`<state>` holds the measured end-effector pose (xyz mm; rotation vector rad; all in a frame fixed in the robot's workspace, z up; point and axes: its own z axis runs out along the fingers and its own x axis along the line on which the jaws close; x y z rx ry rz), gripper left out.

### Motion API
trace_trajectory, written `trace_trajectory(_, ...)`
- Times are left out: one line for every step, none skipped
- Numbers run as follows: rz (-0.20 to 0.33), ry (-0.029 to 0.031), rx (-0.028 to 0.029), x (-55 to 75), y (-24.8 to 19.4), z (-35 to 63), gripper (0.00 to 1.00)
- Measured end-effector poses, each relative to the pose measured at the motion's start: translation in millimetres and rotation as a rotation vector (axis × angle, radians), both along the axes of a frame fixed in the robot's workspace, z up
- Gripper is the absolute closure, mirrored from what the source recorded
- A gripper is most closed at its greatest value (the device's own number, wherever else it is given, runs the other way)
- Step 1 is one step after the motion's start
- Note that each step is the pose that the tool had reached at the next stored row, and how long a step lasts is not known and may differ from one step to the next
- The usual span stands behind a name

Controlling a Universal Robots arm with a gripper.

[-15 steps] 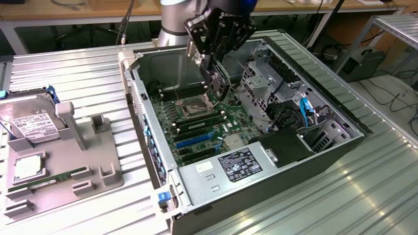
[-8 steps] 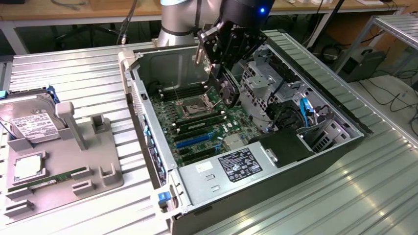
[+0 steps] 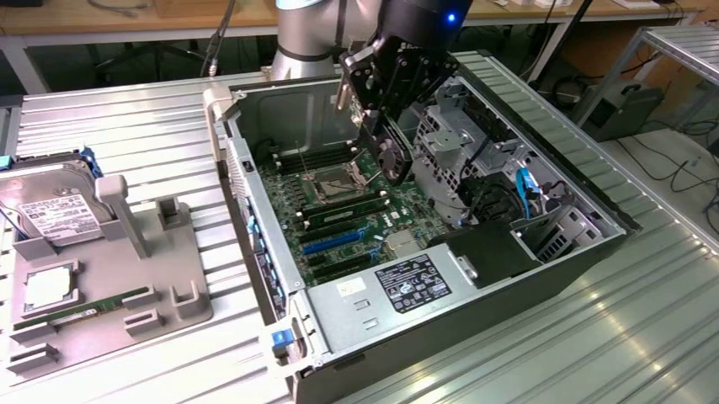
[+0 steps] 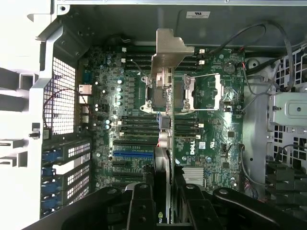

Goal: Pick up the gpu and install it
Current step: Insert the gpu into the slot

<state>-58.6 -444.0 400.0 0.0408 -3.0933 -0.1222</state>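
Observation:
My gripper [image 3: 380,118] hangs over the open computer case [image 3: 540,278], shut on the gpu [image 3: 389,156]. The card stands on edge, its black fan facing the exterior view's front left and its lower end well above the motherboard [image 3: 337,215]. In the wrist view the gpu [image 4: 168,57] shows edge-on between the black fingers [image 4: 143,201], with its silver bracket pointing toward the case's far wall. My gripper [image 4: 164,194] holds it above the CPU socket [image 4: 204,91], and the blue expansion slot [image 4: 133,154] lies on the board beside the card's line.
A grey fixture [image 3: 168,286] on the exterior view's left carries a hard drive [image 3: 54,210], a RAM stick [image 3: 84,305] and a square chip [image 3: 47,286]. Inside the case, drive cages [image 3: 460,151], cables [image 4: 268,43] and the power supply [image 3: 410,282] crowd the board.

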Motion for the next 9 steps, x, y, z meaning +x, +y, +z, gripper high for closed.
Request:
trace_trajectory(0.0, 0.0, -0.0001, 0.0, 0.0, 0.0, 0.74)
trace_trajectory(0.0, 0.0, -0.0001, 0.0, 0.0, 0.0, 0.74)
trace_trajectory(0.0, 0.0, -0.0001, 0.0, 0.0, 0.0, 0.74)
trace_trajectory(0.0, 0.0, -0.0001, 0.0, 0.0, 0.0, 0.74)
trace_trajectory(0.0, 0.0, -0.0001, 0.0, 0.0, 0.0, 0.74)
trace_trajectory(0.0, 0.0, -0.0001, 0.0, 0.0, 0.0, 0.74)
trace_trajectory(0.001, -0.0001, 0.0, 0.0, 0.0, -0.2, 0.74)
trace_trajectory(0.015, -0.0021, -0.0001, 0.1, 0.0, -0.3, 0.74)
trace_trajectory(0.037, -0.0031, 0.0001, 0.1, 0.0, -0.5, 0.74)
